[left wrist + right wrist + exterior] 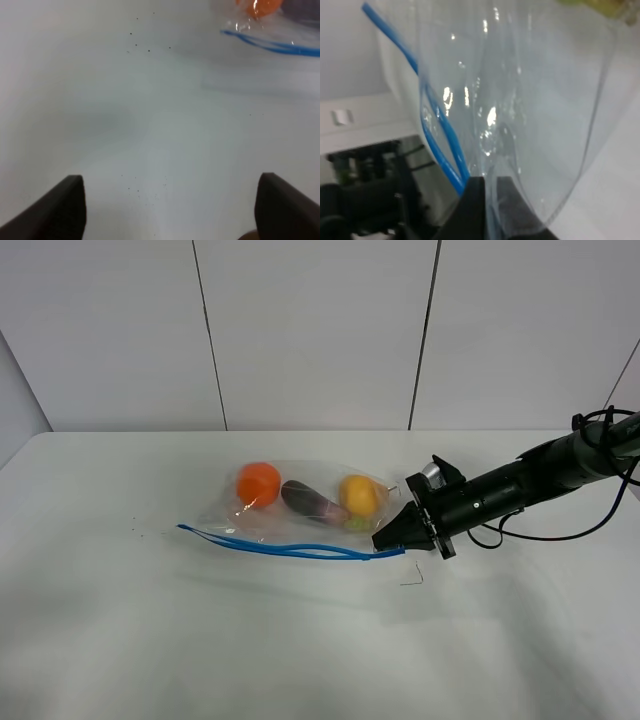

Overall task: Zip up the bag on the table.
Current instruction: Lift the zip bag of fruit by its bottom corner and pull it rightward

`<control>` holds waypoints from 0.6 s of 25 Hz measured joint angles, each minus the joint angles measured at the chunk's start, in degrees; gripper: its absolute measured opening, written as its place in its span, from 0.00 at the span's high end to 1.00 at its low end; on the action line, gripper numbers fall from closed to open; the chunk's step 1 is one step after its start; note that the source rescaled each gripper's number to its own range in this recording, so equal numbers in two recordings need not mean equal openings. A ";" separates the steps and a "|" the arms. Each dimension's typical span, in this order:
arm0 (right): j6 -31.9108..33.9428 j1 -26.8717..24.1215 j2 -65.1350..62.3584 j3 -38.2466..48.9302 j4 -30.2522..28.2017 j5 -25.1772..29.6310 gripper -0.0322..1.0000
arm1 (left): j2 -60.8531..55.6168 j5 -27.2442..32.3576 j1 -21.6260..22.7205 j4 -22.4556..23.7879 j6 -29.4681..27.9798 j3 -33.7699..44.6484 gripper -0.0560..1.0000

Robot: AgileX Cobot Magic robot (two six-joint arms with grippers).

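Right end effector is pinched shut on the zip strip at the end of the bag nearest the yellow fruit, likely to anchor or run the seal, with the bag flat on the desk and the left end effector wide open and empty beyond its end by the orange fruit.

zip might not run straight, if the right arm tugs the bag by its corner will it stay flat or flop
Probably floppy: the bag is thin crinkled film and its blue zip strip lies wavy. The round orange fruit and yellow fruit inside may roll, shifting the weight. The glossy film could slip from the right fingers pinching it.
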 joint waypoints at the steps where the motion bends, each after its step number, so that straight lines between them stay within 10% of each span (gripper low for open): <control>1: 0.68 0.00 0.00 0.00 1.03 0.46 0.97 | 0.00 0.00 0.00 0.00 0.00 0.00 0.00; 15: 10.69 0.00 0.00 0.00 5.69 1.03 0.97 | 0.00 0.00 0.00 0.00 0.00 0.00 0.00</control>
